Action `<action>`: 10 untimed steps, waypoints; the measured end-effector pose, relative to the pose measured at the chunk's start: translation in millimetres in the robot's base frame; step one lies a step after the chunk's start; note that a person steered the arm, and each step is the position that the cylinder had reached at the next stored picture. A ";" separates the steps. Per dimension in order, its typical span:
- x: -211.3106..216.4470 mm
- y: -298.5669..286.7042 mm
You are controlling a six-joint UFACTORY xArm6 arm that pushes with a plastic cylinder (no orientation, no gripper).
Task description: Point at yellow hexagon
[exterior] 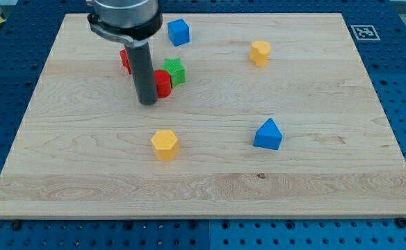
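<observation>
Dark rod's tip grips nothing, touching a red plastic block; yellow hexagonal plastic block lies below-right of it, unreached; pointing undone.

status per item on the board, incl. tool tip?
my tip: down on board, touching red block's left side
yellow hexagon: untouched, below tip
red block: against green star
green star: touching red block
second red block: partly hidden behind rod

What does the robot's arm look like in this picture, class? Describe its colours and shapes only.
A straight dark grey cylindrical rod hangs from a wider round collar, black with a silvery band. My tip is blunt and flat-ended. No cables or markings show.
</observation>
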State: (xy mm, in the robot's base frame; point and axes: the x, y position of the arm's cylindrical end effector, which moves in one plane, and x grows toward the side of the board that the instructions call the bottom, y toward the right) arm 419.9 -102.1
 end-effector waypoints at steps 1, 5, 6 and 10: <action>-5.1 12.9; 36.2 120.8; 36.2 83.0; 53.0 80.3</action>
State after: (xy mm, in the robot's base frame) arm 472.9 -21.8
